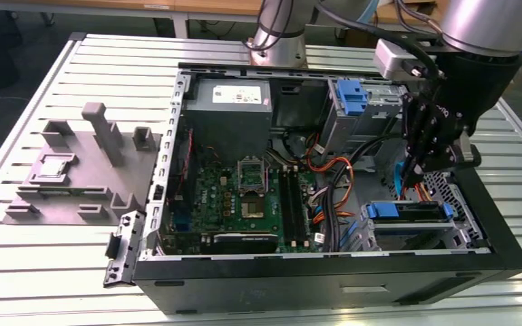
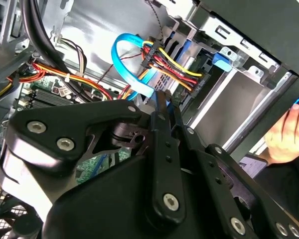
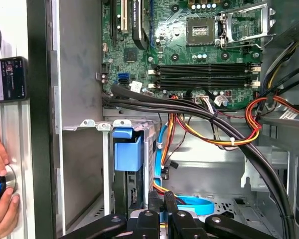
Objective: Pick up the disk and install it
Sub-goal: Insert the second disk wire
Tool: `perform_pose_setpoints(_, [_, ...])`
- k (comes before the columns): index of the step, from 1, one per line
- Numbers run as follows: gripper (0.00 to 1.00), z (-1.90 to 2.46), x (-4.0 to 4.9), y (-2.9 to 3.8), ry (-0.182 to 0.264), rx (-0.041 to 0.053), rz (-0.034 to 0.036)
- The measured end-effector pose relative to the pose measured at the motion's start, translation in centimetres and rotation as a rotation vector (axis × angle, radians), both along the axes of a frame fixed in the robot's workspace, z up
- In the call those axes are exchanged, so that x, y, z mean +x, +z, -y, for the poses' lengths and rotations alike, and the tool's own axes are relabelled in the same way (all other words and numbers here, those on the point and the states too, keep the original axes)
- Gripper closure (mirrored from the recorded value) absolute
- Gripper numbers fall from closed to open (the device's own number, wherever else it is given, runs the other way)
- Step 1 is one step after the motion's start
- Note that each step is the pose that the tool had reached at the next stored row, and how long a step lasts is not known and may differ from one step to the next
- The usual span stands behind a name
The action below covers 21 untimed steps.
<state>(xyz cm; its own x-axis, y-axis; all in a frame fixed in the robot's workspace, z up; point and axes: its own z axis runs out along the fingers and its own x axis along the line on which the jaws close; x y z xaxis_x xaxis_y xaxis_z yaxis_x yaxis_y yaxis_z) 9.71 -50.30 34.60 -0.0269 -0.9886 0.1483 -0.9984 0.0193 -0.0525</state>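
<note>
One disk [image 1: 406, 212] to find; where does it lie? asks the first technician.

It lies flat in the lower drive cage [image 1: 438, 234], blue-edged, at the exterior view's right of the open computer case [image 1: 334, 268], says the second.

And the one gripper [image 1: 412, 178]?

It hangs just above that cage. Its two fingers [image 2: 162, 107] are nearly closed, with one light-blue cable [image 2: 127, 59] gripped between them.

Other blue parts?

One blue bracket [image 1: 352, 95] on the upper cage, near one power supply [image 1: 229, 102].

Outside the case?

One grey fixture [image 1: 79, 170] on the slatted table [image 1: 25, 272]. In the first wrist view, one phone [image 3: 7, 79] and two hands [image 3: 2, 214].
</note>
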Motion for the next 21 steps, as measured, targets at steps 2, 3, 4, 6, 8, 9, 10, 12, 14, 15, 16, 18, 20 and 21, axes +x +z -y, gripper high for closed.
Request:
perform_pose_setpoints(2, [0.84, 0.26, 0.01, -0.03, 0.0, 0.013, 0.0005])
perform_pose_setpoints(3, [0.84, 0.39, 0.01, -0.03, 0.0, 0.0201, 0.0009])
perform_pose_setpoints(4, [0.84, 0.53, 0.0, -0.03, 0.0, 0.0283, 0.0014])
perform_pose_setpoints(6, [0.84, 0.78, 0.0, -0.04, 0.0, 0.0431, 0.0023])
perform_pose_setpoints(8, [0.84, 1.03, -0.01, -0.04, 0.0, 0.0568, 0.0031])
perform_pose_setpoints(9, [0.84, 1.18, -0.02, -0.04, 0.0, 0.0619, 0.0036])
perform_pose_setpoints(10, [0.84, 1.31, -0.04, -0.04, 0.0, 0.065, 0.0041])
perform_pose_setpoints(12, [0.84, 1.59, -0.07, -0.05, 0.0, 0.0695, 0.0055])
perform_pose_setpoints(14, [0.84, 1.78, -0.1, -0.06, 0.0, 0.0759, 0.0067])
perform_pose_setpoints(15, [0.84, 1.86, -0.11, -0.06, 0.0, 0.0822, 0.0072])
perform_pose_setpoints(16, [0.84, 1.92, -0.12, -0.06, 0.0, 0.0912, 0.0076])
perform_pose_setpoints(18, [0.84, 2.02, -0.13, -0.05, 0.0, 0.1136, 0.0077])
perform_pose_setpoints(20, [0.84, 2.11, -0.13, -0.06, 0.0, 0.1343, 0.0077])
perform_pose_setpoints(21, [0.84, 2.17, -0.12, -0.06, 0.0, 0.1422, 0.0078])
